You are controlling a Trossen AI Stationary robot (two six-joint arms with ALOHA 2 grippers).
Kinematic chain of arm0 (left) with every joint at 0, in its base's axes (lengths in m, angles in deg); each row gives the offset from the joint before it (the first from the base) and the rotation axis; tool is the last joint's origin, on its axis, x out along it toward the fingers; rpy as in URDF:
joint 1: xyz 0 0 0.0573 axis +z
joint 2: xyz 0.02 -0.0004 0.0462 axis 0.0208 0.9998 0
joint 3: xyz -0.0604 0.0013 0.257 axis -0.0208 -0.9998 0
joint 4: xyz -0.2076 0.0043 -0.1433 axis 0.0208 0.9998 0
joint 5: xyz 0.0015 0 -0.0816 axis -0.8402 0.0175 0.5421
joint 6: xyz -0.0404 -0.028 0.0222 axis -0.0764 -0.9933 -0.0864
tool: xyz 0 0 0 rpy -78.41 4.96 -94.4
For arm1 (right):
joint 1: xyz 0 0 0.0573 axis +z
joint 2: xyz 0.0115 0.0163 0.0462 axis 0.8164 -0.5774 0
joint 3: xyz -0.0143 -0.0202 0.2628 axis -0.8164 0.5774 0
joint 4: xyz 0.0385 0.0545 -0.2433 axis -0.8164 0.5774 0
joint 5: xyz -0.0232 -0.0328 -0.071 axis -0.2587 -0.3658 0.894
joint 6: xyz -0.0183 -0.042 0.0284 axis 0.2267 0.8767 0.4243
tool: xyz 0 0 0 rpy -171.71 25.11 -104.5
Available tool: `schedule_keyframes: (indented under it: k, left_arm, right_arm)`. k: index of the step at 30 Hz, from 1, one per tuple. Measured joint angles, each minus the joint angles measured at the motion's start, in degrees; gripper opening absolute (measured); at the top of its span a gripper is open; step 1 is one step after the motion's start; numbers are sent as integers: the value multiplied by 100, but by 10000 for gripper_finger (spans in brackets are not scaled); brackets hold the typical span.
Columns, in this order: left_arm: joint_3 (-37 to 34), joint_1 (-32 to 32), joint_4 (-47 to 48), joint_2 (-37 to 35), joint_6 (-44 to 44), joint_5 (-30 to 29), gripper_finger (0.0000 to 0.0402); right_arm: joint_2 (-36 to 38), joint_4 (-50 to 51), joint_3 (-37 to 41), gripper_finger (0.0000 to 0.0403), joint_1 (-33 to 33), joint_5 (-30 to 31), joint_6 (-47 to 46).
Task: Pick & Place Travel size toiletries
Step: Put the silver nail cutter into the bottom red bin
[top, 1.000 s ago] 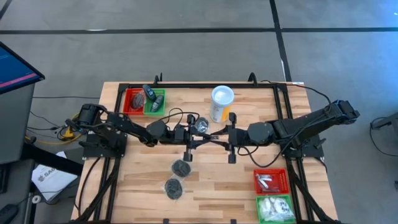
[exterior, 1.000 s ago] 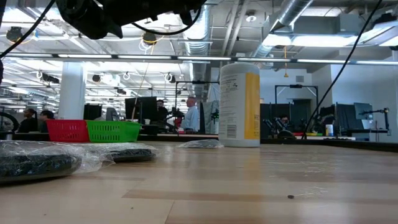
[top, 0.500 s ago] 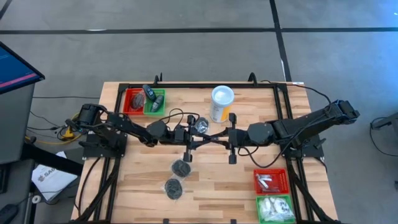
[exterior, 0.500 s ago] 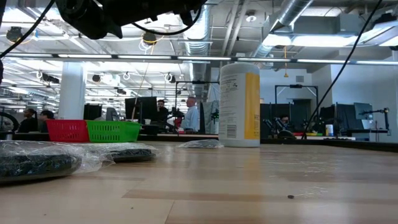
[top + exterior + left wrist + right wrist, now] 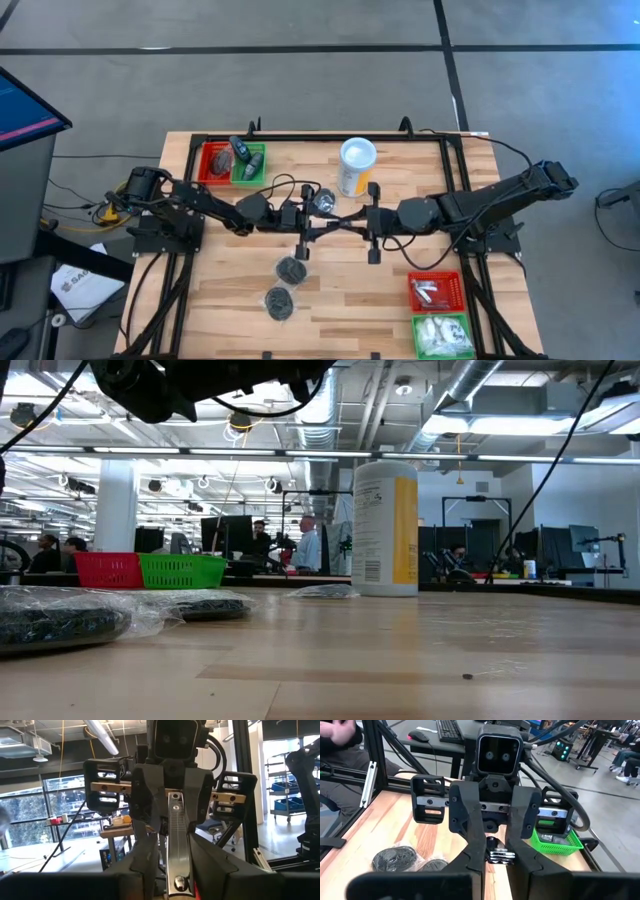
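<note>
mid-table, high view: left gripper (image 5: 320, 228) and right gripper (image 5: 350, 222) meet tip to tip above the boards, between the canister (image 5: 355, 163) and two pucks (image 5: 291, 268). what sits between them doesn't read from up there.

left wrist view does show it: a silvery nail clipper running lengthwise into the right gripper, whose fingers (image 5: 145, 815) press on its sides, clamped. right wrist view gives the nail clipper's end at the left gripper; whether that one grips or is loose, i cannot tell.

low view: only pucks, canister, far baskets (image 5: 180, 569); arms just overhead.

high view, near right corner: red basket (image 5: 436, 280) holds nail clippers, green basket (image 5: 441, 322) white packets.
</note>
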Motion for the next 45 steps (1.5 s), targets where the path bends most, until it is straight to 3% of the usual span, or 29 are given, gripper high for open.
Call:
schedule_keyframes:
  k: [6, 14, 30, 45]
  left_arm:
    - [0, -7, 122, 0, -4, -77, 128]
    - [0, -24, 276, -9, -6, -111, 145]
    - [-2, -24, 372, -9, -179, -105, 142]
    - [-2, -24, 381, -9, -181, -103, 140]
  right_arm:
    - [57, 292, 0, 36, 175, 23, -133]
    - [208, 1452, 0, 36, 341, 55, -1130]
    - [201, 4069, 2, 36, 1024, 88, -3878]
    - [199, 5481, 2, 36, 2275, 45, -6398]
